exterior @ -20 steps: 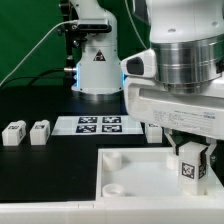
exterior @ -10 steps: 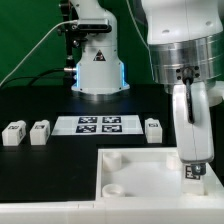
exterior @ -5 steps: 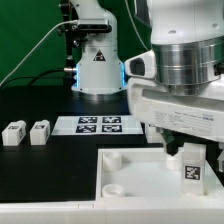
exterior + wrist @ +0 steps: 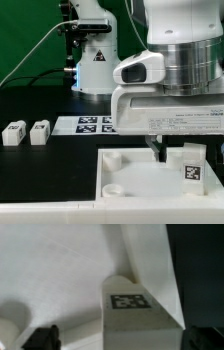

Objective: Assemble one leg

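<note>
One leg (image 4: pixel 191 166) upright, between claw (image 4: pixel 178 160) fingers

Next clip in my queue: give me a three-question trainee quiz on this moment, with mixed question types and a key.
1. True or false: the gripper is above the white panel, with a tagged leg between its fingers.
2. How many loose legs lie on the black table at the exterior view's left, beside the marker board?
3. Multiple choice: in the wrist view, the tag on the leg is A) hidden, B) clearly visible, C) torn off.

Key: 1 true. 2 two. 3 B.
</note>
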`<state>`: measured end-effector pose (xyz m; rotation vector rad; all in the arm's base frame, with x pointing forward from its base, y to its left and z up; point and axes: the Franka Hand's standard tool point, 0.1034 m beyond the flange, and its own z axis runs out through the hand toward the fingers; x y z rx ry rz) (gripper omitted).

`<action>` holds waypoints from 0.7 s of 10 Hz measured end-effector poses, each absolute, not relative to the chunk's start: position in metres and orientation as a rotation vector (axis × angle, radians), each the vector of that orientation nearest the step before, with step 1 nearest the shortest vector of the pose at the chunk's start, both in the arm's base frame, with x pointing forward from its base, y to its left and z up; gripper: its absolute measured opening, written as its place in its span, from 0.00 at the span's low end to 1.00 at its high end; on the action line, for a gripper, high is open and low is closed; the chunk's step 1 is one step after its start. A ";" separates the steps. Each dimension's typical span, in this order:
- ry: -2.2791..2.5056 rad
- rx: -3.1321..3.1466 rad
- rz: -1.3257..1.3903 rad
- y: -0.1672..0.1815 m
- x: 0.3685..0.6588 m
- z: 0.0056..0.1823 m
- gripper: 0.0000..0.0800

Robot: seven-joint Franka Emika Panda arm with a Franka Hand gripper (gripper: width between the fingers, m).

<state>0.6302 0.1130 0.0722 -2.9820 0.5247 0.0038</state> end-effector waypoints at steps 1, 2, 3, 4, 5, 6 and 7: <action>0.607 -2.964 0.009 0.113 0.630 0.072 0.78; 0.715 -2.940 0.016 0.114 0.630 0.072 0.55; 0.837 -2.907 0.024 0.114 0.630 0.072 0.55; 0.978 -2.861 0.034 0.115 0.630 0.072 0.36; 1.057 -2.831 0.040 0.115 0.630 0.072 0.36; 1.227 -2.760 0.053 0.116 0.630 0.072 0.36; 1.342 -2.708 0.060 0.116 0.630 0.072 0.36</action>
